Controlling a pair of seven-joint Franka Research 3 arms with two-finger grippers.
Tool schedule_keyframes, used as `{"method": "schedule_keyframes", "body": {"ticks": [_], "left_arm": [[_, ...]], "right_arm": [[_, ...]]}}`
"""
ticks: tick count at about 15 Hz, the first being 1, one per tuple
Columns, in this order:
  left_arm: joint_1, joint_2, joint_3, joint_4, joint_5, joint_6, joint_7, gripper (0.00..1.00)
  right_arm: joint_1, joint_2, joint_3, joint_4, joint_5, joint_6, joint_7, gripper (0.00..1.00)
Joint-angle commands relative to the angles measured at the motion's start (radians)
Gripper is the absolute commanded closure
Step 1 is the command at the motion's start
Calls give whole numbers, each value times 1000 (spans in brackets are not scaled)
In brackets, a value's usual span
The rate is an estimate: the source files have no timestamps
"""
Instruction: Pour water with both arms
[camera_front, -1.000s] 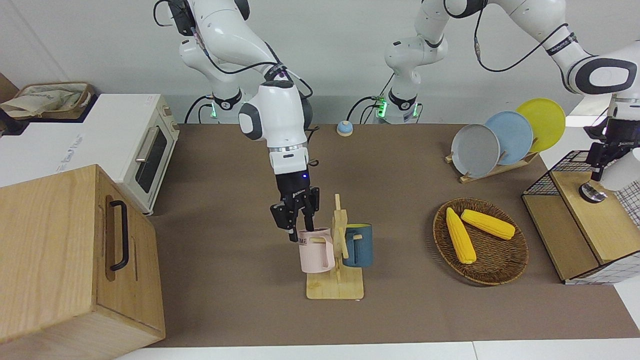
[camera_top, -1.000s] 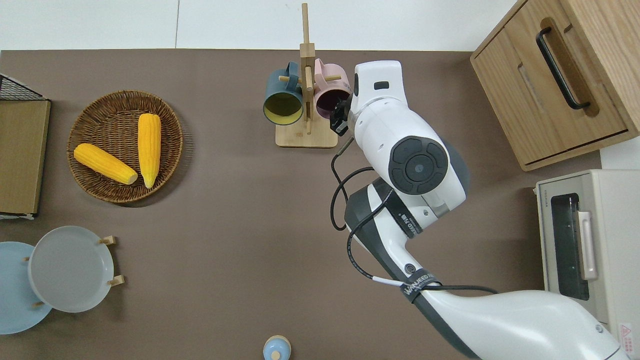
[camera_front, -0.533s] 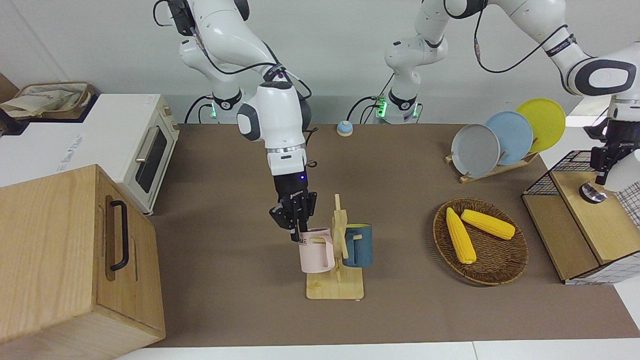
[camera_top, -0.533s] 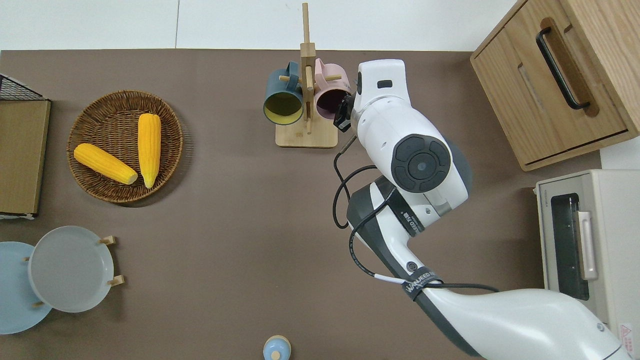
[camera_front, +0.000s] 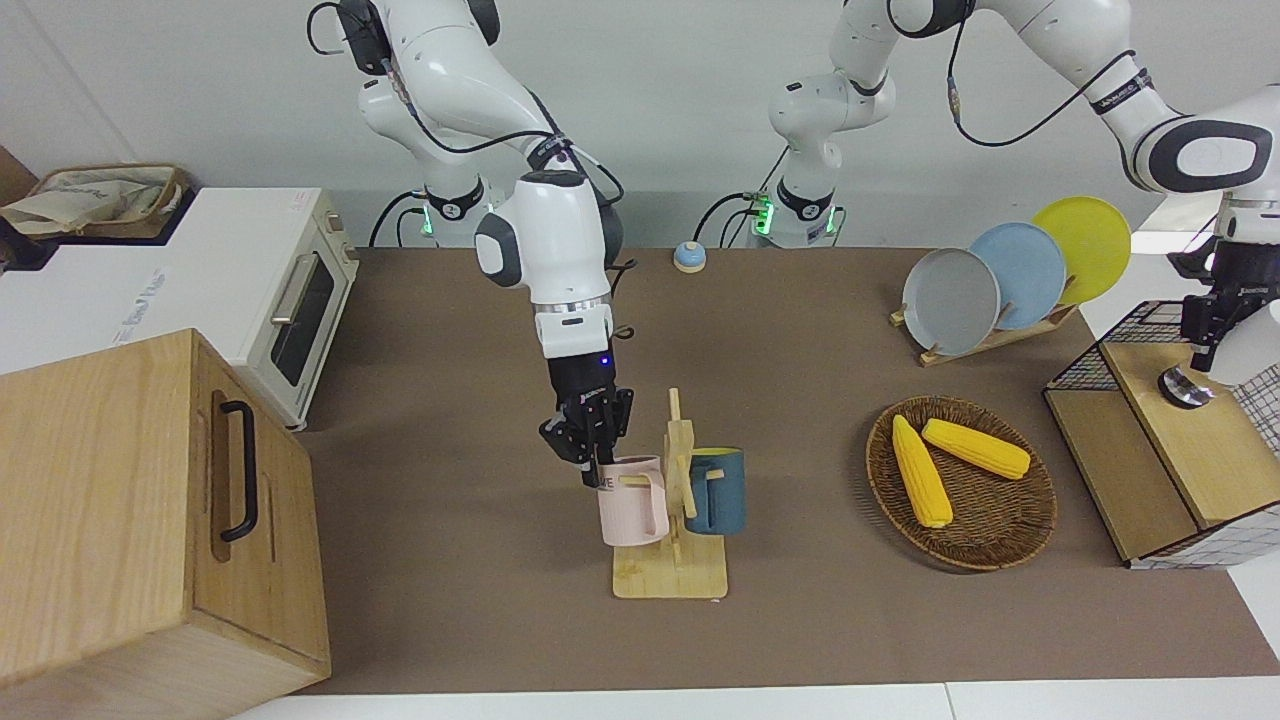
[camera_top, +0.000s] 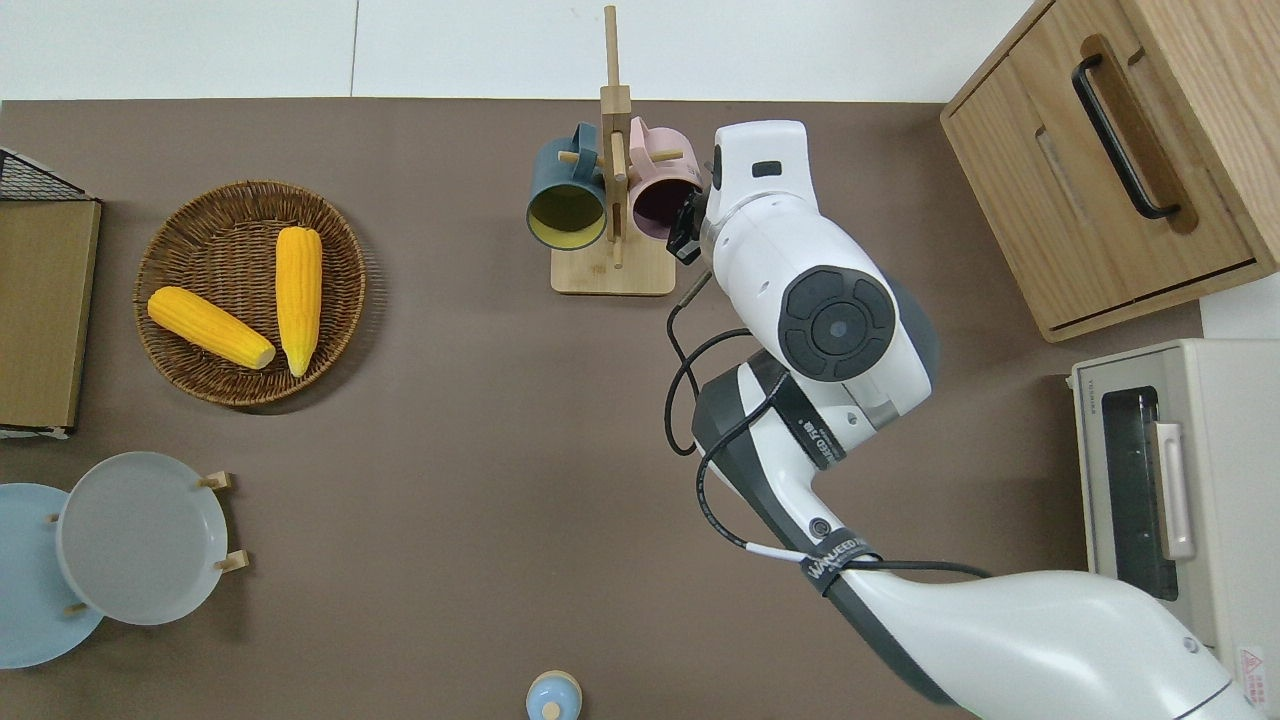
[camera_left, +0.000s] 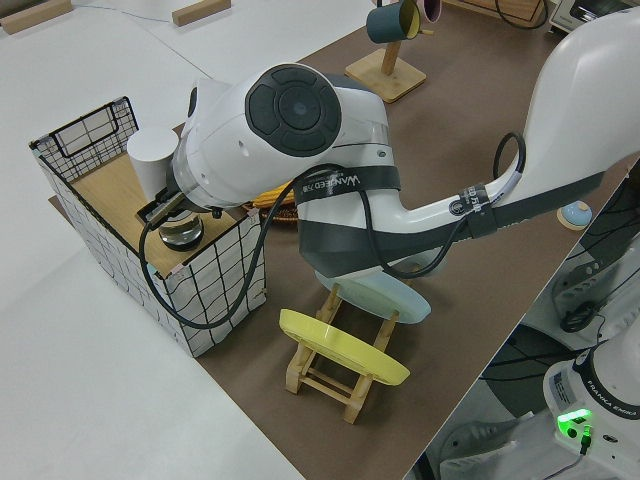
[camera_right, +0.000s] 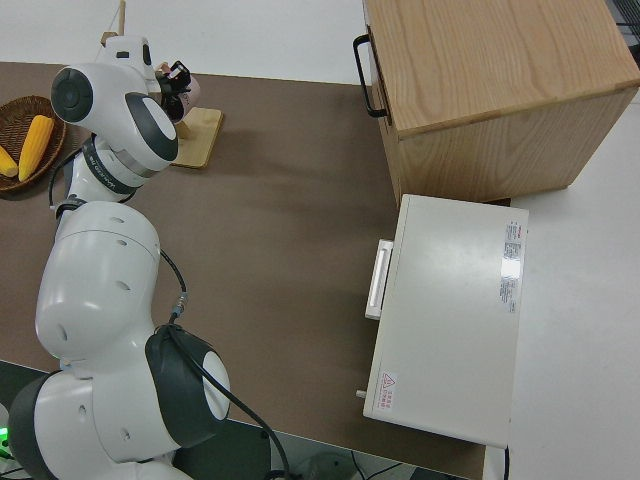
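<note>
Right pincer (camera_front: 597, 470) grasps the pink mug's (camera_front: 632, 503) rim (left pincer (camera_front: 1205, 335) unclear) on the rack (camera_front: 672, 572).

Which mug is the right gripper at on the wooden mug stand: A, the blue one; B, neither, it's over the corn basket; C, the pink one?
C: in the front view the right gripper is down at the rim of the pink mug, which hangs on the mug stand beside the blue mug.
</note>
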Motion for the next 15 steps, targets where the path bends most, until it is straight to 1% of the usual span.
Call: {"method": "schedule_keyframes", "body": {"ticks": [1,4,6,11,15], "left_arm": [[-9,5,3,47,-13,7,-20,1000],[-9,4,3,58,-13,4,-26,1000],[-9,4,3,65,-10,3,-49,1000],[-9,4,3,76,6,0,-59,1000],[-9,2,3,76,6,0,-59,1000]], "right_arm": [[3,24,-1,33,-11,4,29,743],[4,30,-1,43,-11,3,31,779],[4,32,-1,45,-11,3,31,825],[4,35,-1,45,-9,3,31,835],[4,39,-1,45,-9,3,31,867]]}}
